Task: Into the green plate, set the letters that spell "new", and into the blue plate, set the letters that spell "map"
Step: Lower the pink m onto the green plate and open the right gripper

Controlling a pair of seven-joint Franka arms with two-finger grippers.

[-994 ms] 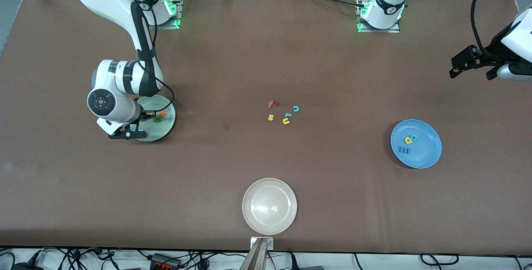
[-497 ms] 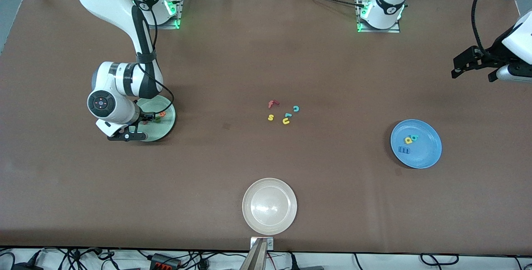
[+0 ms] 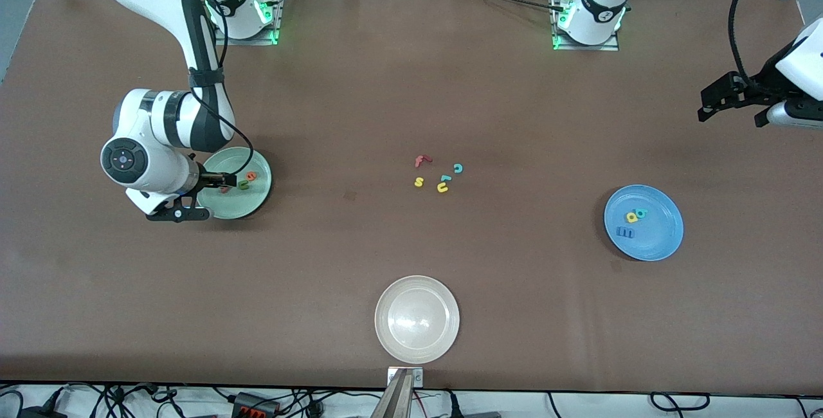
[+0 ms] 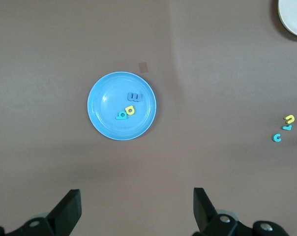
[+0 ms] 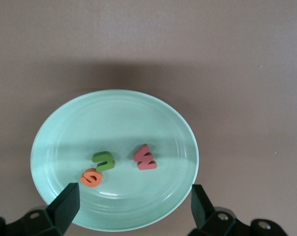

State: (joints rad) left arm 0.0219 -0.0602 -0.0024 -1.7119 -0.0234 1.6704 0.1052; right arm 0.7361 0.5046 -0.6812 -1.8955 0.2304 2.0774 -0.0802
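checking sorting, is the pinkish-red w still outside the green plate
No, the pinkish-red w lies in the green plate beside the dark green n.

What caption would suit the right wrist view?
Open right gripper over the green plate holding the dark green "n", orange "e" and pinkish-red "w".

The only readable characters are the foam letters themselves. In the green plate (image 5: 55, 132) lie a dark green "n" (image 5: 103, 161) that reads as "u", an orange "e" (image 5: 91, 177) touching it, and a pinkish-red "w" (image 5: 145, 158). In the blue plate (image 4: 102, 123) lie a blue "m" (image 4: 135, 97), a yellow "a" (image 4: 130, 110) and a teal "p" (image 4: 121, 116). Loose on the table (image 3: 360, 109) are a red "f" (image 3: 422, 161), a yellow "s" (image 3: 418, 181), a teal "c" (image 3: 458, 168) and a yellow "u" (image 3: 442, 188).
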